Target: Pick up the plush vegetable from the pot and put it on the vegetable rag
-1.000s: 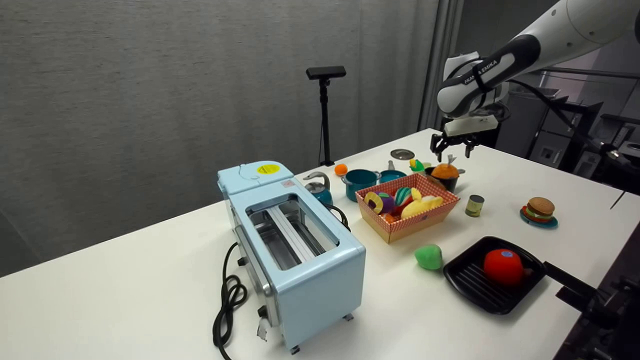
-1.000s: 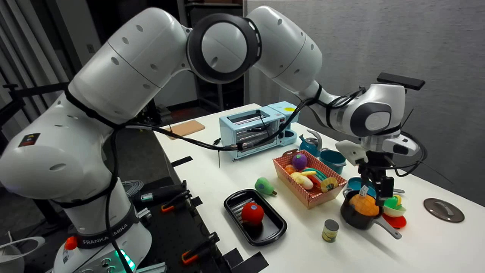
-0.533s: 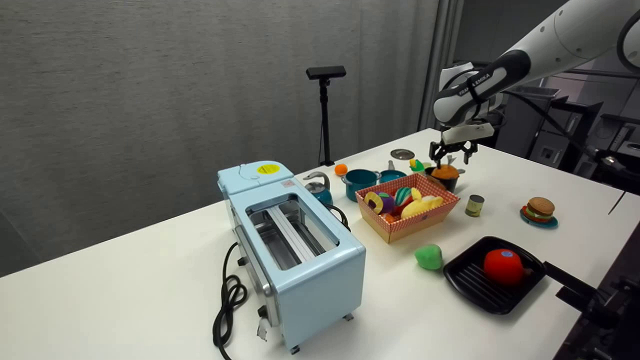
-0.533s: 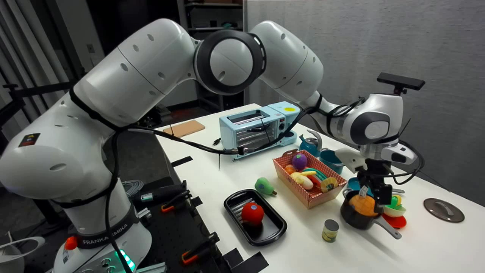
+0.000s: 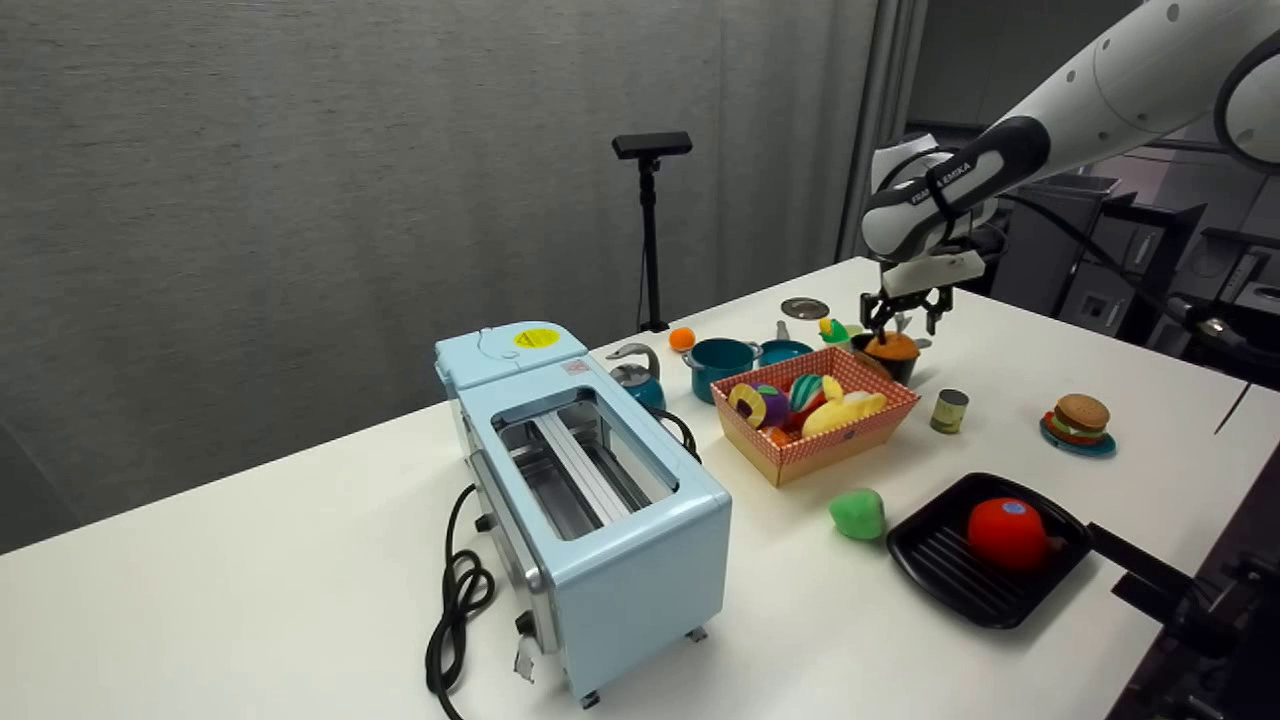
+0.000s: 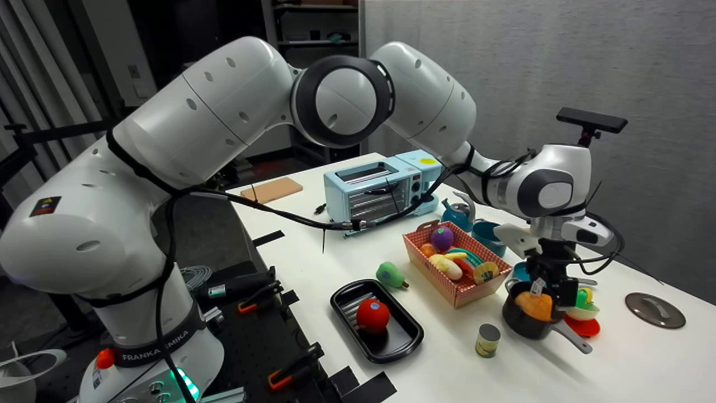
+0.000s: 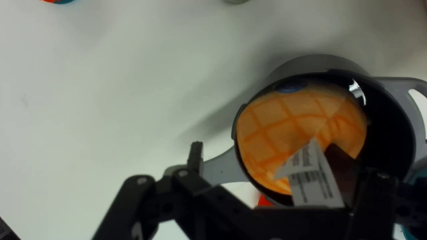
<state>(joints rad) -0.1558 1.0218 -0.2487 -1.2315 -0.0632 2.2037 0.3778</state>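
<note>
The plush vegetable, an orange rounded toy with a white tag, sits in the black pot [image 6: 520, 323]. The toy shows in both exterior views [image 5: 893, 347] [image 6: 534, 305] and in the wrist view [image 7: 273, 123]. My gripper [image 7: 268, 155] is open above the pot, jaws wide apart. In the wrist view one finger [image 7: 196, 155] is outside the rim over the pot handle. The other finger reaches over the toy beside the tag; whether it touches is unclear. The vegetable rag seems to be the red-checked basket [image 5: 845, 450] holding multicoloured toys; it also shows in an exterior view [image 6: 428, 272].
A can [image 6: 488, 340] stands near the pot. Teal cookware [image 5: 720, 365], a blue kettle [image 6: 457, 215] and a blue toaster [image 5: 640, 600] stand along the far side. A black tray [image 6: 403, 341] holds a red ball. A green toy [image 6: 391, 275] and a burger [image 5: 1080, 415] lie around.
My gripper has come down toward the pot and stays open. The orange toy and its tag have shifted slightly. The other things have not moved.
</note>
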